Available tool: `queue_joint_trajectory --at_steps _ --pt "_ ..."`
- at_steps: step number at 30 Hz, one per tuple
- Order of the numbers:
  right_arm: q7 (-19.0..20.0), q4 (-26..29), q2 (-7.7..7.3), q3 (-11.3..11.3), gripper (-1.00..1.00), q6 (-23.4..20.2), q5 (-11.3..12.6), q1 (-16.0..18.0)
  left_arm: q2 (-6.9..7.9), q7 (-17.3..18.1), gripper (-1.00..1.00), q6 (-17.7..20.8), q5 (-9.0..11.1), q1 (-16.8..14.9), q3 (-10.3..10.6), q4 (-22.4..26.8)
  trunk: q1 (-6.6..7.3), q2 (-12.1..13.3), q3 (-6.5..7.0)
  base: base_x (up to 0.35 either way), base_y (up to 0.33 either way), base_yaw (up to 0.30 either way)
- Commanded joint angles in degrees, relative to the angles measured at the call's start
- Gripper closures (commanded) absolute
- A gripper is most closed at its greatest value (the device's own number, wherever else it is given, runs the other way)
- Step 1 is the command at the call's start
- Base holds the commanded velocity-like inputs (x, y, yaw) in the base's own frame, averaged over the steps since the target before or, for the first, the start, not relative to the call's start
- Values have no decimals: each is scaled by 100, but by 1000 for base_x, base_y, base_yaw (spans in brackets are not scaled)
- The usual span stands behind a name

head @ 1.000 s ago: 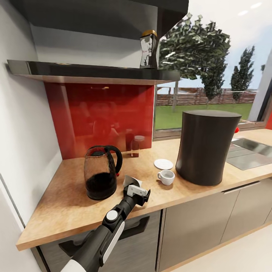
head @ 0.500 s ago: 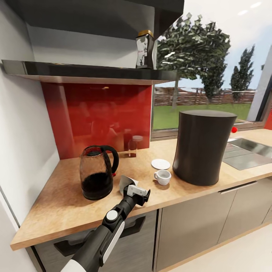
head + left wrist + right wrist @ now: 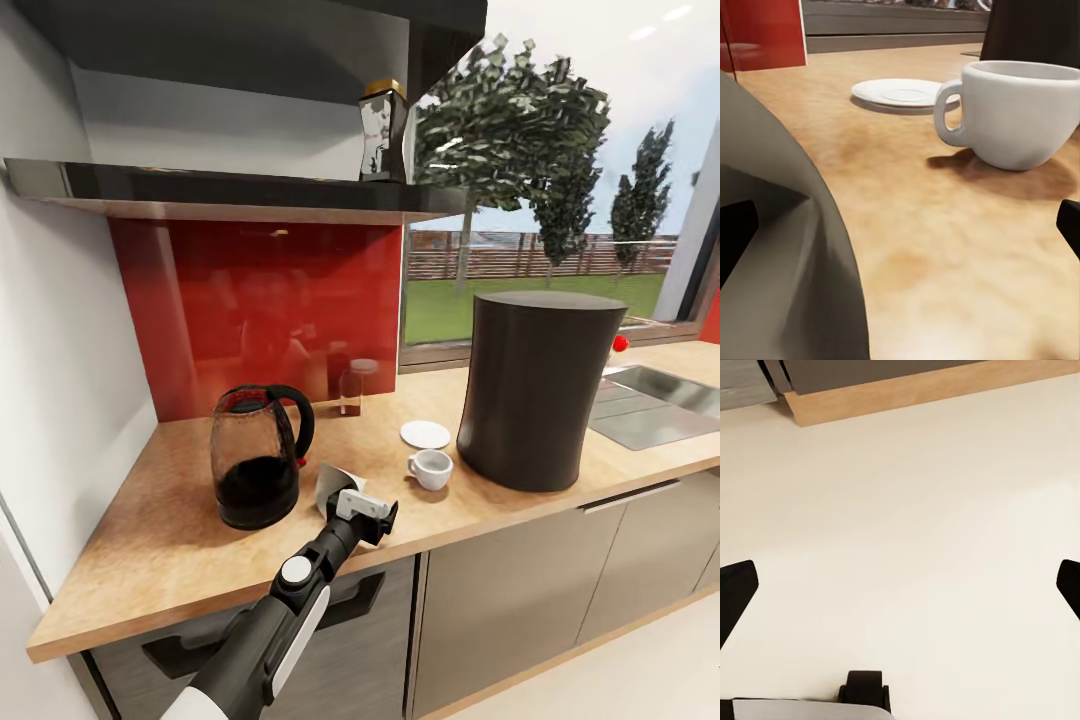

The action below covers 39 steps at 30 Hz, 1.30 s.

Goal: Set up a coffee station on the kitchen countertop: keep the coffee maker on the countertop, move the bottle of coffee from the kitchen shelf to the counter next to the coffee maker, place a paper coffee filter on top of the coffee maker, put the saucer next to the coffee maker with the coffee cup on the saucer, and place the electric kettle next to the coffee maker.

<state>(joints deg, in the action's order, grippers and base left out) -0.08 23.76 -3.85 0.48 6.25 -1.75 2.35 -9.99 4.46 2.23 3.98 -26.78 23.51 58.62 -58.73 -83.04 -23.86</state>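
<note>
Coffee maker (image 3: pixel 540 390): tall matte dark-grey drum, flat top, standing on the worktop (image 3: pixel 150 540) just left of the steel sink (image 3: pixel 655 400). Paper coffee filter (image 3: pixel 335 487): thin pale piece, standing by the left claw (image 3: pixel 345 497) near the worktop's front edge, between kettle and cup; in the left wrist view it shows as a big grey curved sheet (image 3: pixel 780 262) close to the lens. Left claw open by the filter. Right claw (image 3: pixel 900 592): both fingertips far apart at the frame edges, wide, hanging over the floor (image 3: pixel 915 510).

Coffee cup (image 3: pixel 430 468): small, white, tiny handle, upright on the bare worktop, near the drum's base and not on the saucer (image 3: pixel 425 434). Saucer is flat, white, just behind the cup, apart from it. Bottle of coffee (image 3: pixel 383 130): dark, yellow cap, up on the dark shelf (image 3: pixel 200 185) by the window.

Worktop is light wood over glossy grey cabinets, with a red glass backsplash (image 3: pixel 260 310) behind and a white wall at left. Window shows lawn, trees, fence.

Electric kettle (image 3: pixel 255 455): clear glass jug, black base and looped handle, dark in the lower half, whether liquid or base I can't tell. Small glass jar (image 3: pixel 352 388) against the backsplash, brownish at the bottom.
</note>
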Motion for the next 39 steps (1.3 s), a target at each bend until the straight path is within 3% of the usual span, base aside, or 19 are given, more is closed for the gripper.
queue_joint_trajectory --at_steps 1,39 --pt "-1 -3 -2 4 -100 16 -18 3 0 19 -100 23 42 -3 -1 3 0 -3 -6 0 7 0" --pt "-1 -3 -2 4 -100 16 -18 3 0 20 -100 23 42 -3 -3 9 0 -3 -6 12 11 0"
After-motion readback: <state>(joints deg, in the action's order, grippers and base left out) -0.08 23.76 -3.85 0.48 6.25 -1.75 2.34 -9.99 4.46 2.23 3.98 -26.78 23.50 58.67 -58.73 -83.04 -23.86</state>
